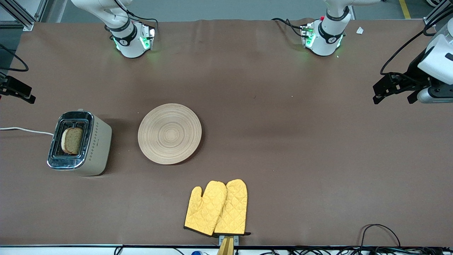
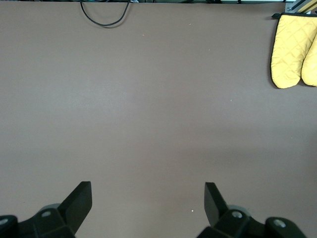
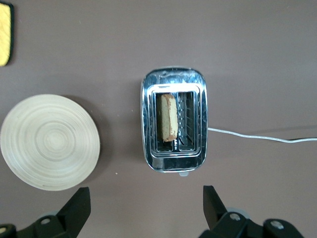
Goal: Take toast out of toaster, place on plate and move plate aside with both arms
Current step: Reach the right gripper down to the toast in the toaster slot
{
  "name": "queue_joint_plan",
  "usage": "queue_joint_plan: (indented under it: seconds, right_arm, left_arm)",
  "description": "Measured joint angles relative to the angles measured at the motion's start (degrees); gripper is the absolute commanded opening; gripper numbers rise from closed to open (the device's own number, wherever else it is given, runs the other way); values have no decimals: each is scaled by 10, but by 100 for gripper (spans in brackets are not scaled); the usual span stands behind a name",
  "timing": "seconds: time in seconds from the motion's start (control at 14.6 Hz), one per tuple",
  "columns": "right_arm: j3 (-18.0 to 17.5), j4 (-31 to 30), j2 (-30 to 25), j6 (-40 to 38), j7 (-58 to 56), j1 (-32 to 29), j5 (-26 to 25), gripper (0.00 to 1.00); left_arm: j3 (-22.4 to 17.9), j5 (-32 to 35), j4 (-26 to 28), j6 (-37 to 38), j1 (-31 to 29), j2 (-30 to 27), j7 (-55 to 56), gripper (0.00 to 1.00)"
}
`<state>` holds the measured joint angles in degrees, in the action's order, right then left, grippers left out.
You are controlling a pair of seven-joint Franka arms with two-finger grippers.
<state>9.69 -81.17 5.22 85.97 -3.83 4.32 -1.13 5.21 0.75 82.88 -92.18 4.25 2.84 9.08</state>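
Note:
The toast stands upright in one slot of a chrome and cream toaster toward the right arm's end of the table. It also shows in the right wrist view. The round light-wood plate lies bare beside the toaster and also shows in the right wrist view. My right gripper is open and empty, held high, with the toaster in its view; it shows at the edge of the front view. My left gripper is open and empty, high over bare table at the left arm's end.
A pair of yellow oven mitts lies near the table's front edge, nearer to the front camera than the plate, and shows in the left wrist view. The toaster's white cord runs off the table's end. Cables lie along the front edge.

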Motion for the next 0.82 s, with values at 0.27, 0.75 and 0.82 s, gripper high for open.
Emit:
queue_joint_plan:
  seconds: [0.27,0.75,0.82]
  right_arm:
    - [15,-90,12,87,-37,-11,1,100]
    - [14,-194,62,246,-42,-11,1,100]
    - [14,-201,68,265,-42,-11,2,100]
  left_arm:
    - [0,0,0,0,0,0,0,100]
    - [0,0,0,0,0,0,0,100]
    - [0,0,0,0,0,0,0,100]
